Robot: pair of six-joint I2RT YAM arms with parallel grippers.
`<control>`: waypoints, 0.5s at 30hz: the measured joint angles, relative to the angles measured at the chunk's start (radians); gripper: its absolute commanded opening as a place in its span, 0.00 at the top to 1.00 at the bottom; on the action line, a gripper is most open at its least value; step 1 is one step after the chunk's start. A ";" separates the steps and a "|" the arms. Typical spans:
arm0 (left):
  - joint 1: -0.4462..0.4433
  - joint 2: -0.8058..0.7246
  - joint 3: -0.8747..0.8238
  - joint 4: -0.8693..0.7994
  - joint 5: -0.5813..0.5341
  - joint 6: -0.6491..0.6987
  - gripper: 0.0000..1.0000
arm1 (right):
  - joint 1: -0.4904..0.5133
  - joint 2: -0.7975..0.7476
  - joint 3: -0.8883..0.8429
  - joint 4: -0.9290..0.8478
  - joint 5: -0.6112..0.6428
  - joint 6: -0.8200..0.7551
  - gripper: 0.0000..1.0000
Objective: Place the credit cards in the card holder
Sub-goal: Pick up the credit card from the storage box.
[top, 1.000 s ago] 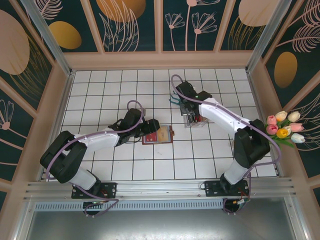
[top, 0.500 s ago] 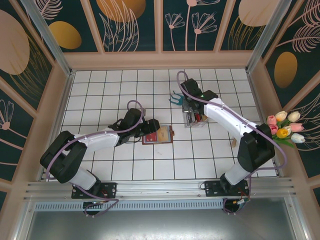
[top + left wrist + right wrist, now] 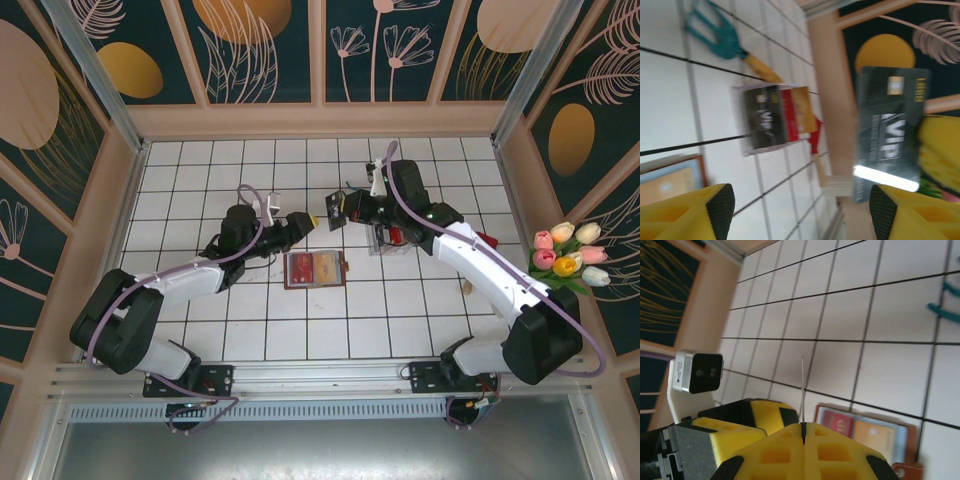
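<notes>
Between the pinched yellow fingers [image 3: 840, 450] of the right gripper [image 3: 335, 212], 1 thin dark grey credit card [image 3: 890, 132], left gripper [image 3: 303, 221] facing it, jaws spread wide and empty, unfolded brown leather card holder [image 3: 315, 268] flat below both, clear plastic box [image 3: 390, 238] beside the right gripper, white tiled table [image 3: 200, 180], floral-panelled walls [image 3: 260, 50]

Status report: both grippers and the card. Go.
Left gripper open, empty. Right gripper shut on dark card, held in the air facing the left one. Card holder lying open. Nothing seen blocking.
</notes>
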 measured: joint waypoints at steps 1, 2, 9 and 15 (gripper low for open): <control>0.001 0.000 -0.002 0.035 0.017 -0.017 0.28 | 0.000 -0.001 -0.010 0.018 -0.022 0.012 1.00; 0.002 0.000 -0.003 0.064 0.029 -0.029 0.28 | 0.000 -0.002 -0.019 0.031 -0.040 0.023 1.00; 0.003 0.008 -0.005 0.213 0.079 -0.103 0.53 | -0.005 -0.002 -0.047 0.122 -0.160 0.079 1.00; 0.003 0.008 -0.018 0.272 0.085 -0.142 0.79 | -0.041 -0.002 -0.068 0.168 -0.209 0.102 1.00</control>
